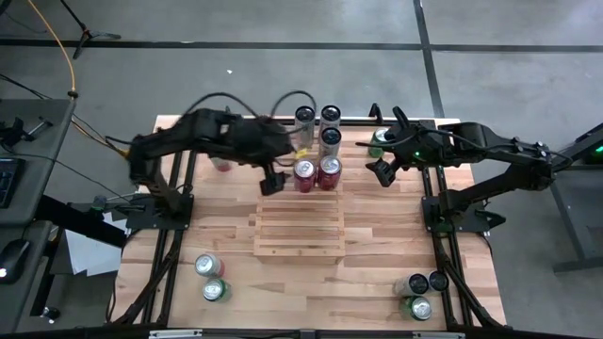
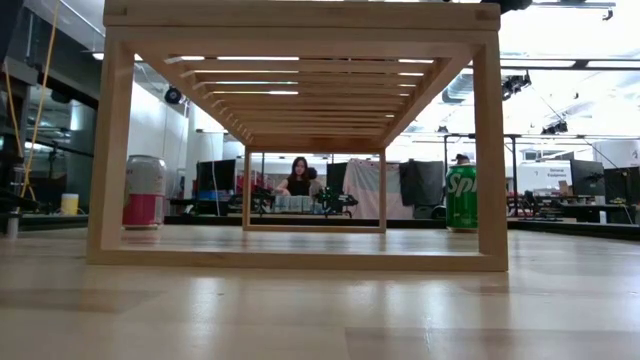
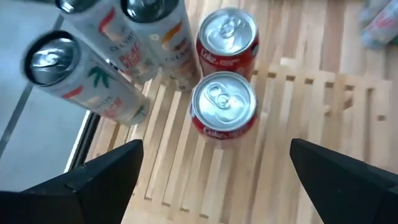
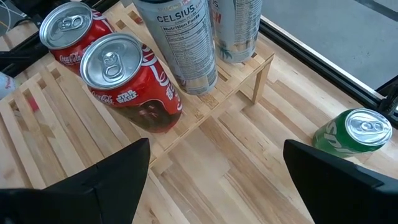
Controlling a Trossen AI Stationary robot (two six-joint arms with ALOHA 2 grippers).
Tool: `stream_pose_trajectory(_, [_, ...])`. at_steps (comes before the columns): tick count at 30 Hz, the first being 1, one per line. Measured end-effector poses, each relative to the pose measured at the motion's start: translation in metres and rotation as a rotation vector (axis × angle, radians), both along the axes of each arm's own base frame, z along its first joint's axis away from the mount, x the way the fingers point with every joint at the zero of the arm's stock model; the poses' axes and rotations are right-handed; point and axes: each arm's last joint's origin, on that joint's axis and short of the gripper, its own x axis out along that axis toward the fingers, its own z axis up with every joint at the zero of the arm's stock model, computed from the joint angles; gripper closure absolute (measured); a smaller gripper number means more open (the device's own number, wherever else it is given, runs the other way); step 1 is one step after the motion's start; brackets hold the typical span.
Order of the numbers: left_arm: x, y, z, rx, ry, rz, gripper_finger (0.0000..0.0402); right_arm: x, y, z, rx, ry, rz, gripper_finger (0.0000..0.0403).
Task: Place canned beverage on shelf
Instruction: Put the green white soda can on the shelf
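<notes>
The pale slatted shelf point(image 1: 298, 226) stands mid-table. Two red cola cans point(image 1: 317, 174) stand upright on the slats at its far end, and three tall silver cans point(image 1: 320, 127) stand behind them. My left gripper point(image 1: 273, 182) hovers open just left of the red cans. In the left wrist view the nearer red can point(image 3: 224, 109) lies ahead of my left gripper point(image 3: 214, 180), clear of both fingers. My right gripper point(image 1: 382, 170) hangs open to the right of the shelf, above bare tabletop, with nothing between its fingers point(image 4: 217, 180). A green can point(image 4: 354, 134) stands on the table beside it.
A pink can point(image 1: 221, 165) stands at the far left. Two cans point(image 1: 212, 278) stand near the front left and three point(image 1: 422, 292) near the front right. Black frame rails point(image 1: 170, 235) run along both table sides. The near slats point(image 1: 298, 247) are bare. A person point(image 2: 298, 176) sits far behind the table.
</notes>
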Motion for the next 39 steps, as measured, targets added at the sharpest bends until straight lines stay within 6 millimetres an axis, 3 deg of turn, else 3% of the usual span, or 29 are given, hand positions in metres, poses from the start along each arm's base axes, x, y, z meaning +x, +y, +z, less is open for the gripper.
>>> stream_pose_trajectory(6, [-0.042,-0.009,0.004,0.048,-0.190,0.048,0.0004,-0.001,0.000,-0.001,0.001,0.016,0.011,0.0049])
stream_pose_trajectory(13, [-0.101,-0.010,-0.054,-0.127,-0.483,0.195,0.0005,-0.004,0.000,-0.003,0.008,0.057,0.001,0.0049])
stream_pose_trajectory(18, [-0.129,-0.007,-0.080,-0.273,-0.708,0.277,0.0005,-0.016,-0.010,-0.012,-0.036,0.133,-0.245,0.0049])
stream_pose_trajectory(22, [-0.140,-0.006,-0.080,-0.301,-0.814,0.302,0.0005,-0.024,-0.033,-0.034,-0.028,0.178,-0.419,0.0049])
stream_pose_trajectory(31, [-0.143,-0.005,-0.075,-0.292,-0.850,0.283,0.0005,-0.018,-0.118,-0.099,0.056,0.088,-0.651,0.0049])
stream_pose_trajectory(39, [-0.143,-0.005,-0.075,-0.298,-0.850,0.276,0.0005,0.002,-0.158,-0.134,0.048,0.169,-0.761,0.0049])
